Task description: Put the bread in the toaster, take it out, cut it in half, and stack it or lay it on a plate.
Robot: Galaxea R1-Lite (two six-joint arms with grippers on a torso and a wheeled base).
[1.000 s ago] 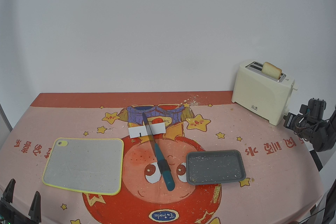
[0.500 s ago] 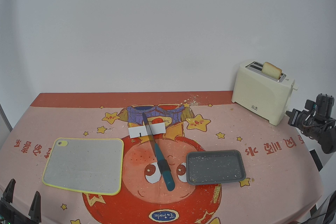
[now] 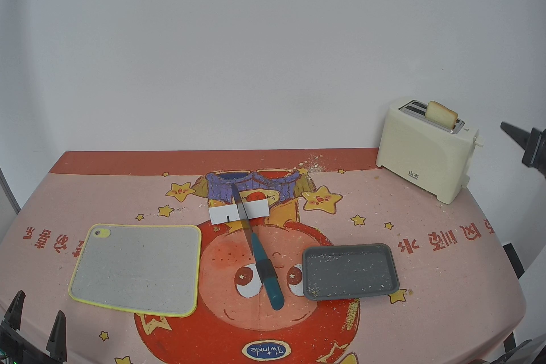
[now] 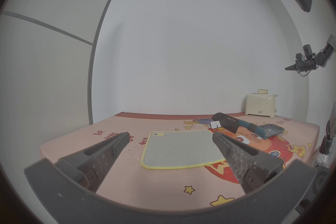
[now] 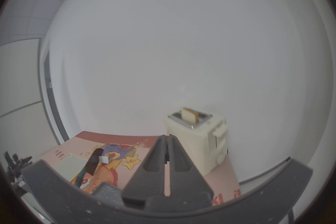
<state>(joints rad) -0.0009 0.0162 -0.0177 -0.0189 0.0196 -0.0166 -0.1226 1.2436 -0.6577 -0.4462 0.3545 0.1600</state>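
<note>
The bread point(image 3: 441, 114) stands upright in one slot of the toaster point(image 3: 426, 154), its upper part poking above the top, at the far right corner of the counter point(image 3: 114, 183). It looks like a light, soft slice with a drier crust, so it should weigh almost nothing but dent or tear under a hard squeeze. The sensible hold is a gentle pinch across its two flat faces on the exposed upper part, followed by a straight lift so that the lower edge does not catch in the slot. The right hand point(image 5: 167, 137) hangs in the air off the counter's right side, aimed toward the toaster, clenched with its fingers pressed together on nothing; it would have to spread before taking the slice. The grey plate point(image 3: 350, 271), the knife point(image 3: 259, 254) and the cutting board point(image 3: 136, 268) lie along the near half. The left hand point(image 4: 170, 135) rests low at the near left corner, released and empty.
</note>
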